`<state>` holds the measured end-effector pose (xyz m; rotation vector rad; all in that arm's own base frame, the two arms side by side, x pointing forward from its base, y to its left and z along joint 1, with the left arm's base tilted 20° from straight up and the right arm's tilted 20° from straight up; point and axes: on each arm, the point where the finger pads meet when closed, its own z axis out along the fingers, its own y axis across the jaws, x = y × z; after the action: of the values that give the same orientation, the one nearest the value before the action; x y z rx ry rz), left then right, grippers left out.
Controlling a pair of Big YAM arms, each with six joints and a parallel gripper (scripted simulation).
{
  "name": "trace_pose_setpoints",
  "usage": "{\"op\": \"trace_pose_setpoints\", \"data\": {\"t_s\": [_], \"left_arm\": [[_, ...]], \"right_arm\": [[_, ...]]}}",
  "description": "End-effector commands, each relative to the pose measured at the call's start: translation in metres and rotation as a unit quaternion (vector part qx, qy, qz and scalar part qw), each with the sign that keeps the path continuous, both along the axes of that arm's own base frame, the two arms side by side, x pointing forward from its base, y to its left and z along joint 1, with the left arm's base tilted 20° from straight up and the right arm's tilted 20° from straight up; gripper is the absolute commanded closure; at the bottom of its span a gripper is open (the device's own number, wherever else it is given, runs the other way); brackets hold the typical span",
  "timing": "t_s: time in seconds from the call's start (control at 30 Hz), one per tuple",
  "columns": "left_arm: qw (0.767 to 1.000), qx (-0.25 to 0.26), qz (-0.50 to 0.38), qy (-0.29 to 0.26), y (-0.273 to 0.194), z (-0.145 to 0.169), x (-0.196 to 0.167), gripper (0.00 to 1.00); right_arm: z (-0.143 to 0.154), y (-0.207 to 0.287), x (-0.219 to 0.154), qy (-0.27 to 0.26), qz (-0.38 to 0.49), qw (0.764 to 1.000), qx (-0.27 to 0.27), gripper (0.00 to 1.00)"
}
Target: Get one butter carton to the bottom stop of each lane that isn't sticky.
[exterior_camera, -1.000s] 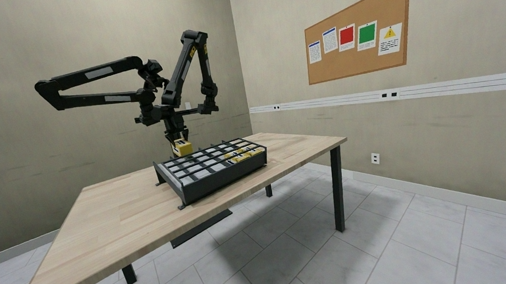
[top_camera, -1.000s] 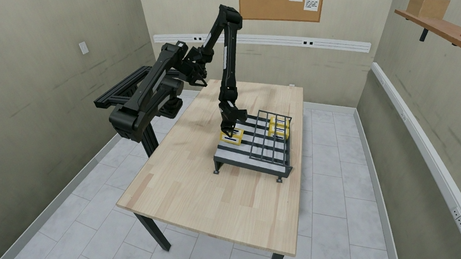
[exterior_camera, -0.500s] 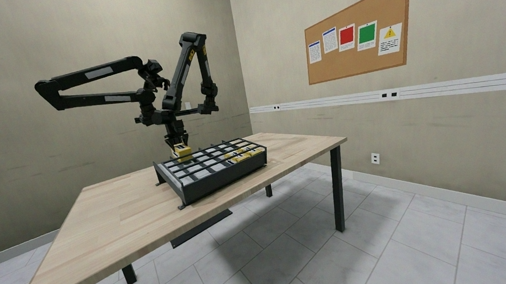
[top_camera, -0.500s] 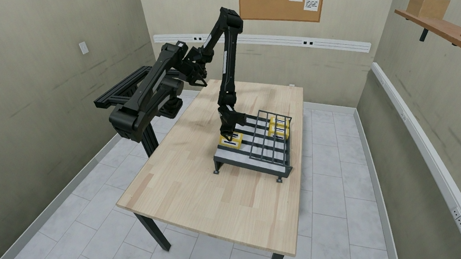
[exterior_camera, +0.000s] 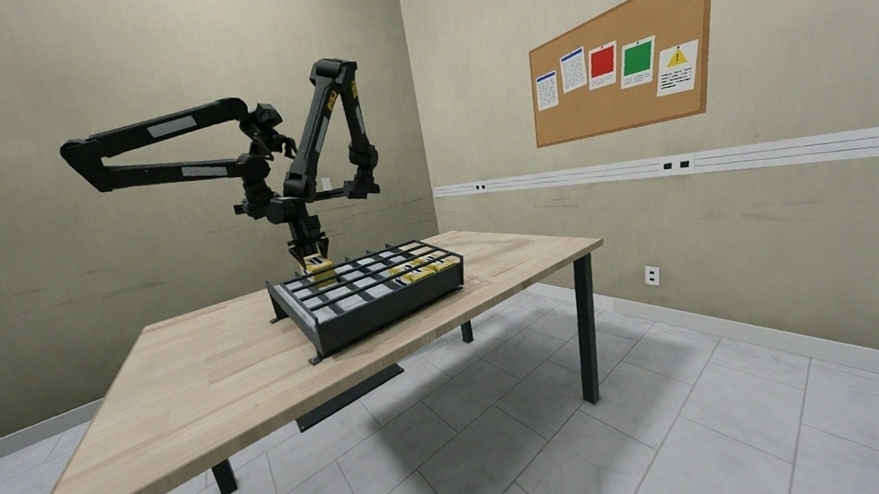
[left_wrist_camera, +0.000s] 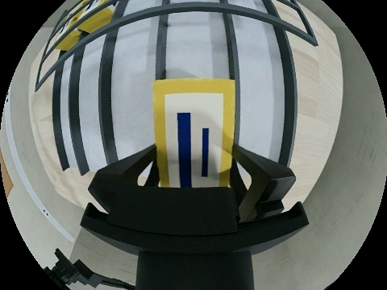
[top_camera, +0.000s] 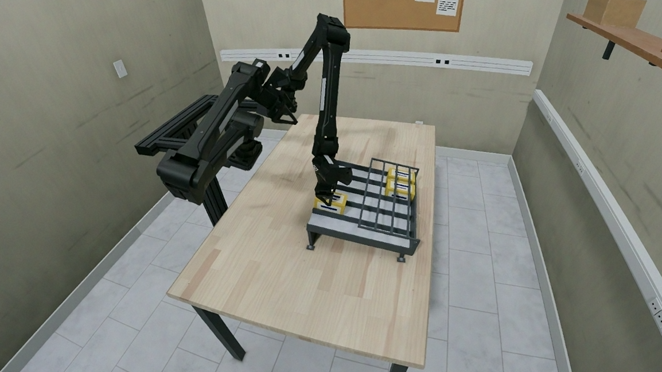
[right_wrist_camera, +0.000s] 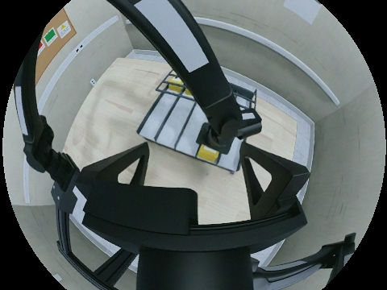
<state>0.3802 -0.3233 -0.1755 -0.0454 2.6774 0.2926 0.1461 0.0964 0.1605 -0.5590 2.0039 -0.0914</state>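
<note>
We have the left fingers partly open, closed on the sides of one yellow butter carton. We hold it at the left end of the five-lane shelf, lined up with the second lane from the near side; whether its underside touches the lane, we cannot tell. At the shelf's right end, under the dark bar grid, the other two butter cartons lie side by side: one in the farthest lane, one in the lane beside it. Our right fingers are wide open, holding nothing, raised well apart from the shelf, which stands on the wooden desk.
</note>
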Motion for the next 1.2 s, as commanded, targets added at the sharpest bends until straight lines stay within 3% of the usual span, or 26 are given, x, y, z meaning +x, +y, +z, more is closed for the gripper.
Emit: {"op": "trace_pose_setpoints", "data": {"t_s": [0.0,0.03,0.17,0.2,0.33,0.53,0.57,0.87,1.03,1.17], "left_arm": [[0.999,-0.025,0.002,-0.024,-0.022,0.01,0.026,0.29],[0.999,-0.025,0.002,-0.024,-0.021,0.01,0.026,0.22],[0.999,-0.024,0.002,-0.023,-0.021,0.009,0.025,0.22],[0.999,-0.024,0.004,-0.024,-0.02,0.01,0.022,0.11],[1.0,-0.015,-0.001,-0.018,-0.015,0.024,-0.017,0.09],[1.0,-0.014,-0.001,-0.017,-0.017,0.038,-0.025,0.09],[1.0,-0.013,-0.001,-0.016,-0.017,0.04,-0.026,0.0],[1.0,-0.009,-0.01,-0.012,-0.016,0.076,-0.035,0.0],[0.999,-0.003,-0.038,-0.005,-0.003,0.072,-0.019,0.0],[0.993,0.009,-0.118,0.006,0.005,0.046,-0.013,0.0]], "right_arm": [[0.028,0.005,-0.002,0.002,-0.003,1.0,0.029,0.0],[0.028,0.005,-0.002,0.002,-0.003,1.0,0.029,0.0],[0.028,0.005,-0.002,0.002,-0.003,1.0,0.029,0.0],[0.028,0.005,-0.002,0.002,-0.003,1.0,0.029,0.0],[0.028,0.005,-0.002,0.002,-0.003,1.0,0.029,0.0],[0.028,0.005,-0.002,0.002,-0.003,1.0,0.029,0.0],[0.028,0.005,-0.002,0.002,-0.003,1.0,0.029,0.0],[0.028,0.005,-0.002,0.002,-0.003,1.0,0.029,0.0],[0.028,0.005,-0.002,0.002,-0.003,1.0,0.029,0.0],[0.028,0.005,-0.002,0.002,-0.003,1.0,0.029,0.0]]}}
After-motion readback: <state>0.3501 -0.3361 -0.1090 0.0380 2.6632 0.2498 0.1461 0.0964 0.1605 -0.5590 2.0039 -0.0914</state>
